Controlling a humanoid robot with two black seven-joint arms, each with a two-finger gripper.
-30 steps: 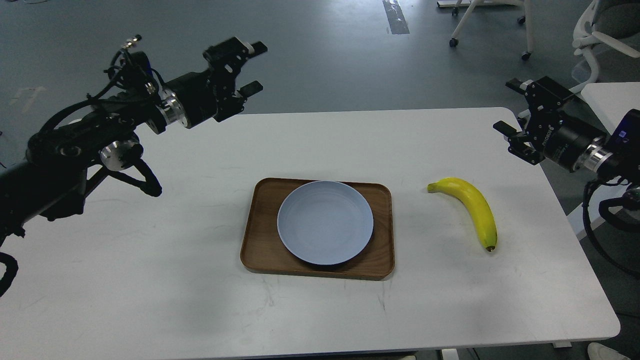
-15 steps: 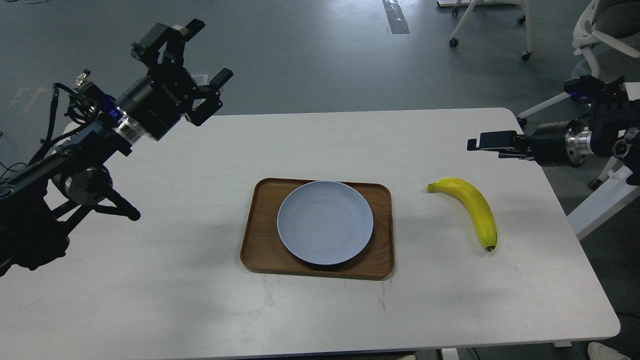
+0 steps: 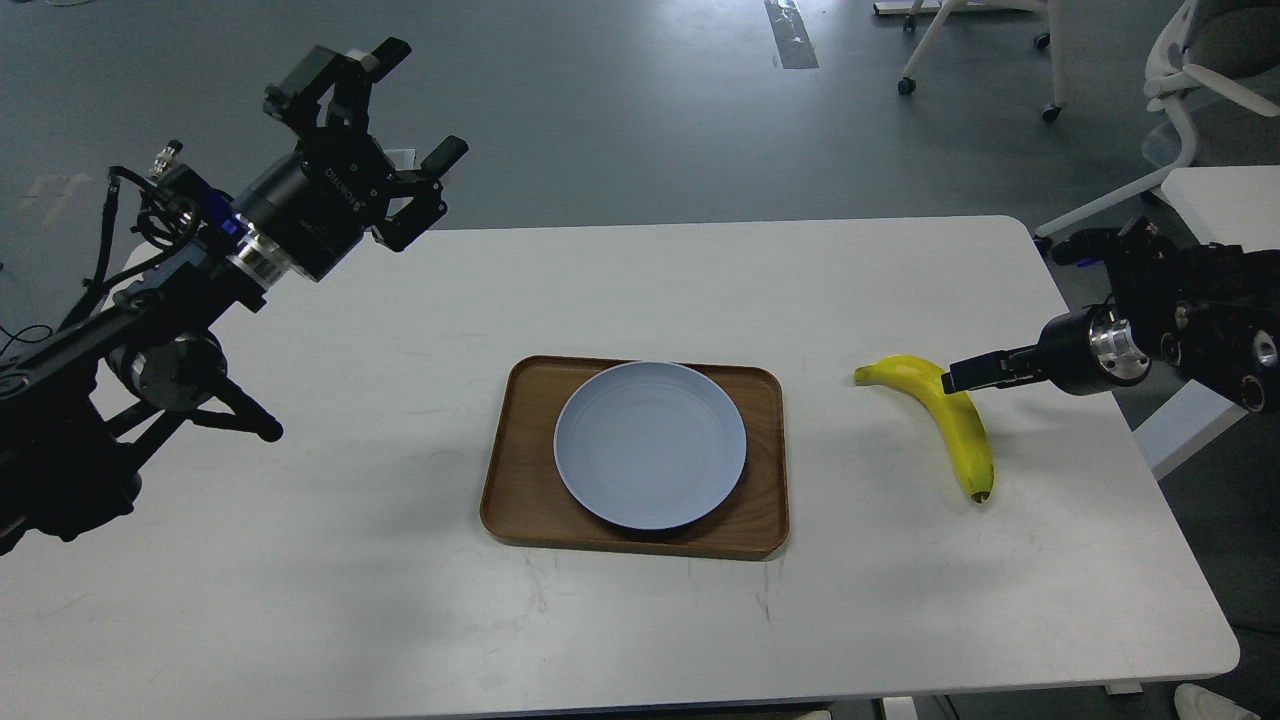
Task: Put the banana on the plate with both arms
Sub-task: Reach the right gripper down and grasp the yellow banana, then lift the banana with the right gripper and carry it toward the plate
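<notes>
Now the right tool (image 3: pixel 962 376) overlaps the banana (image 3: pixel 950 415) near the counter's right edge, edge-on, so its spread is unreadable. Better to straddle mid-banana squarely before pinching. Left tool (image 3: pixel 410 120) hovers spread, far-left corner.

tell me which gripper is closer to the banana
The right gripper: its tip overlaps the banana near the middle. The left gripper is raised beyond the table's far left corner, open and holding nothing.

a white table (image 3: pixel 620 300) on grey floor (image 3: pixel 620 110), white chairs (image 3: pixel 985 40) behind.
</notes>
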